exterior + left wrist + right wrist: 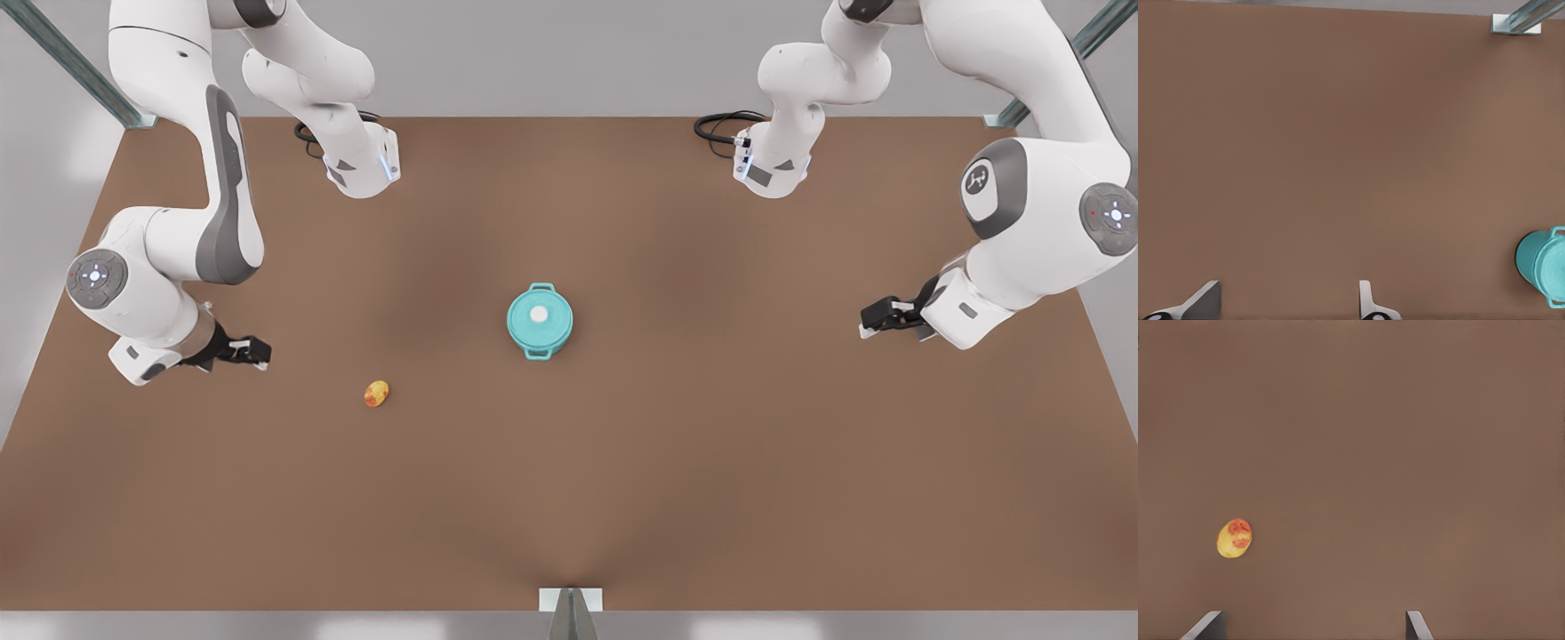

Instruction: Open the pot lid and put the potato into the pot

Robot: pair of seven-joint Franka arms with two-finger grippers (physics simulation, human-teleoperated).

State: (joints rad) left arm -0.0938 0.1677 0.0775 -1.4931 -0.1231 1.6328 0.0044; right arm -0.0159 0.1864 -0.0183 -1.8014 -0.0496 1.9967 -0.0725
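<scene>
Beside potato (377,393), right gripper (253,353) — jaws apart

No readable text, perhaps a logo on one arm (978,180)

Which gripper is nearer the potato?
The right gripper, open, just off the potato toward the front view's left. The left gripper, open, waits far across, beyond the pot.

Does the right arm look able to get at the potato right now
Probably yes. The potato lies alone on bare table, near the open right pincer, with nothing between them. The left pincer waits apart.
</scene>
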